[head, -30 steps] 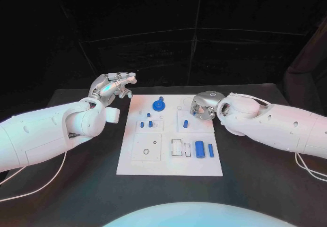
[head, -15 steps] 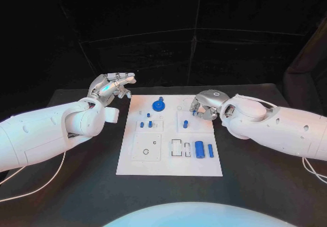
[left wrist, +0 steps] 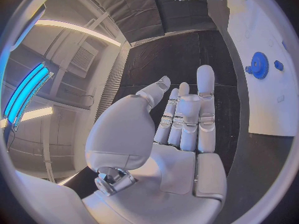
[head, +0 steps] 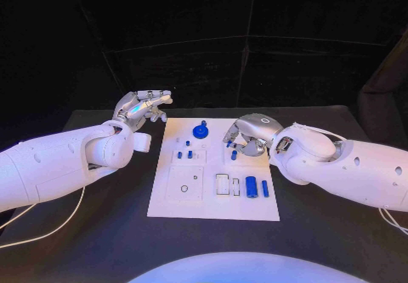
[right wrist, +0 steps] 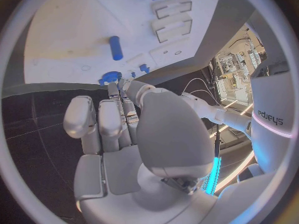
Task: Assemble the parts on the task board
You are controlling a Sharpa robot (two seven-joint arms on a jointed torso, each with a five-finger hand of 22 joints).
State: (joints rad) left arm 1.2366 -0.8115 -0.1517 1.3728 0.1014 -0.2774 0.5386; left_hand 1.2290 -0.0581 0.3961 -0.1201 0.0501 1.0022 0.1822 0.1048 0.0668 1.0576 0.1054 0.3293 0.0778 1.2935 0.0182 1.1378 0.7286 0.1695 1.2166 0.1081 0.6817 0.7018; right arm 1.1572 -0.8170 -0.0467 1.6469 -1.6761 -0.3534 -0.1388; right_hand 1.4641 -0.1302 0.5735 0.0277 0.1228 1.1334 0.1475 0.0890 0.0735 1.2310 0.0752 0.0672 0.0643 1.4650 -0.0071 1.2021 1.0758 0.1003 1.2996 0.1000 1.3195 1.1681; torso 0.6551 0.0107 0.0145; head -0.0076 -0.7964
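The task board [head: 214, 203] looks like smooth matt white plastic; its blue gear [head: 200, 131] and blue cylinder [head: 251, 186] seem matt plastic too. The black table [head: 102, 236] looks dull and cloth-like. Both arms have glossy white shells; the left hand [head: 140, 106] and right hand [head: 244, 134] show silvery metal.

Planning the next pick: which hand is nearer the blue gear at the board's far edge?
Right, narrowly. The right hand hovers over the board beside the blue gear; the left hand is raised off the task board, past its far-left corner.

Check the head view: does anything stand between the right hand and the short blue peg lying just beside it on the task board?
Nothing visible does. The right hand hovers over the task board, and the blue peg lies unobstructed beside its fingers.
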